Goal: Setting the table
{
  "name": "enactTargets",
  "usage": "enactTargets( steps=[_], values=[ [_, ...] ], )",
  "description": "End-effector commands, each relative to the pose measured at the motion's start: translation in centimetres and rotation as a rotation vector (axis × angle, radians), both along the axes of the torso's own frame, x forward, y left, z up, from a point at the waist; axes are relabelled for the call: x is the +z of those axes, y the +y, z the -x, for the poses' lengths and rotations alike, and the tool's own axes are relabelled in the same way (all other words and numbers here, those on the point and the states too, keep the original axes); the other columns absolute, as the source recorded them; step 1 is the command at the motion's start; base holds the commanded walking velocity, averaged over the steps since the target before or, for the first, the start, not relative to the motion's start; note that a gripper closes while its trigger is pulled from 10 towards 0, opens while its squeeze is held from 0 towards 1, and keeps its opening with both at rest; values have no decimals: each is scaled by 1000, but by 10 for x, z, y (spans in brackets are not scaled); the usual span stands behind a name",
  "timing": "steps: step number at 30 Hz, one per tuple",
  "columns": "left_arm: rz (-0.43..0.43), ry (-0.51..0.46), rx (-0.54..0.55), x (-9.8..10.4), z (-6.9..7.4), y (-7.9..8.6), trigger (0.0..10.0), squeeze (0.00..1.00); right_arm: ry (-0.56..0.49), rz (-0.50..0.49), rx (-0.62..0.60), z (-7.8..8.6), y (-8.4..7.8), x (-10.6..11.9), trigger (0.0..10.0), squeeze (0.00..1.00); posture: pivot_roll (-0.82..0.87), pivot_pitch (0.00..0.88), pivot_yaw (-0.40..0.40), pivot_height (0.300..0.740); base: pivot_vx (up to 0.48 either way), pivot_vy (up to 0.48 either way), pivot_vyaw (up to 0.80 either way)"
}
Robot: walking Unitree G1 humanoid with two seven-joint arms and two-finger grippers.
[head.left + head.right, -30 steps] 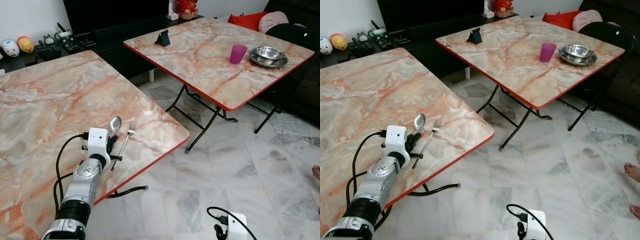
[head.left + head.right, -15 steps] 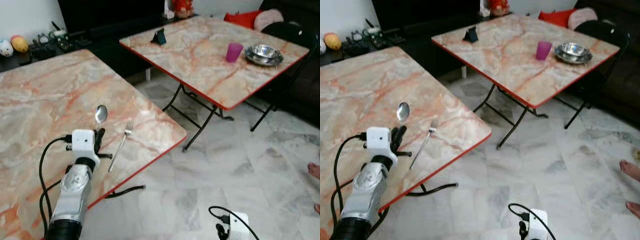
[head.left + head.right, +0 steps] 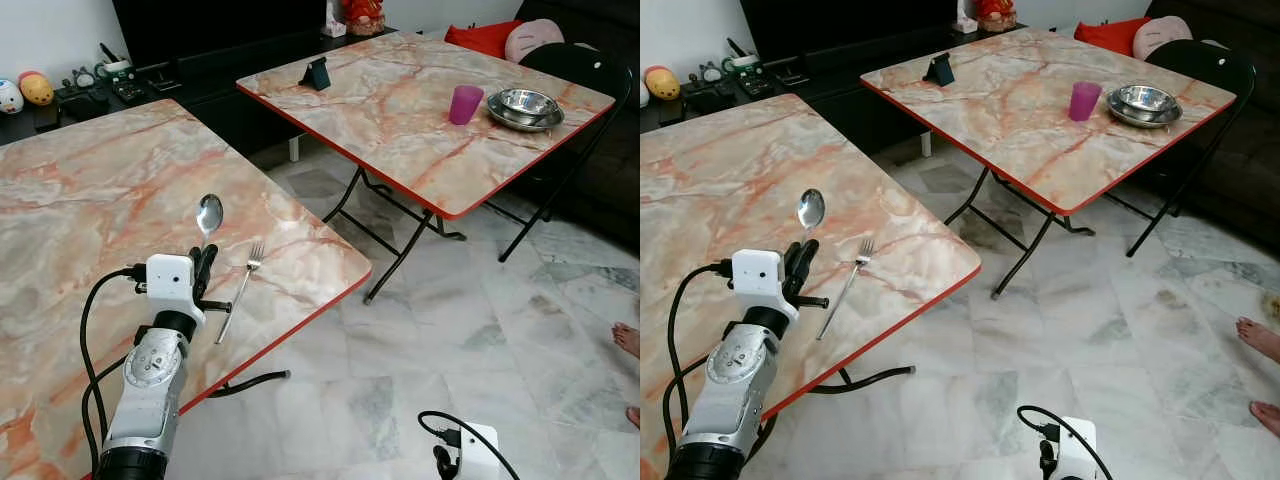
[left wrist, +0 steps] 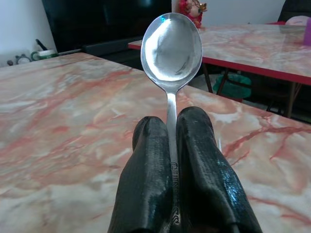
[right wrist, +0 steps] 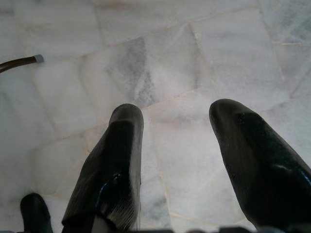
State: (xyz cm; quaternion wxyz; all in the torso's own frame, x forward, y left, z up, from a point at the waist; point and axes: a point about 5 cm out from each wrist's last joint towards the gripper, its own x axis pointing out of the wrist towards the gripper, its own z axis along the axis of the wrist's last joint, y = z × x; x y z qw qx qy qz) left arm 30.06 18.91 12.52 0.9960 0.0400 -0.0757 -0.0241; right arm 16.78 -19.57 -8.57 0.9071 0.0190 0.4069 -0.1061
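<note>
My left gripper [image 3: 203,258] is shut on the handle of a steel spoon [image 3: 209,213], held over the near marble table [image 3: 90,200] close to its right corner. The spoon's bowl [image 4: 171,47] sticks out beyond the two black fingers [image 4: 204,167], which pinch the handle between them. A steel fork [image 3: 239,290] lies flat on the table just right of the gripper. My right gripper [image 5: 175,145] hangs low over the floor tiles with its fingers spread apart and nothing between them.
A second marble table [image 3: 400,110] stands further back on the right, bearing a purple cup [image 3: 465,104], steel bowls [image 3: 525,106] and a small black stand [image 3: 317,73]. A dark chair [image 3: 585,65] sits behind it. A person's bare feet [image 3: 1265,340] show at the right edge.
The spoon has been lifted off the table, where it lay beside the fork, and now stands raised in my left gripper. The camera has also shifted.
</note>
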Motion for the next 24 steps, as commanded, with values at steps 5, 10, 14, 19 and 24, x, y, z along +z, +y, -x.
enactTargets(
  steps=[5,10,14,19,24],
  values=[
    [-6,-13,-19,5,-2,-7,10000,0,14,18,6,2,-2,-1,10000,0,56,0,-41,740,0,-342,693],
    [-2,-7,-28,5,-3,-11,10000,0,9,2,-3,0,-1,0,10000,0,57,0,-41,740,0,-426,320],
    [-2,1,-32,4,-5,-13,10000,0,6,9,7,-1,0,0,10000,0,53,0,-39,740,0,-480,0],
    [2,0,-30,4,-6,-13,10000,0,7,23,28,0,1,0,10000,0,48,0,-36,740,0,-480,408],
    [0,7,-30,4,-7,-12,10000,0,6,14,27,1,5,-1,10000,0,46,0,-31,740,0,-480,320]
  ],
)
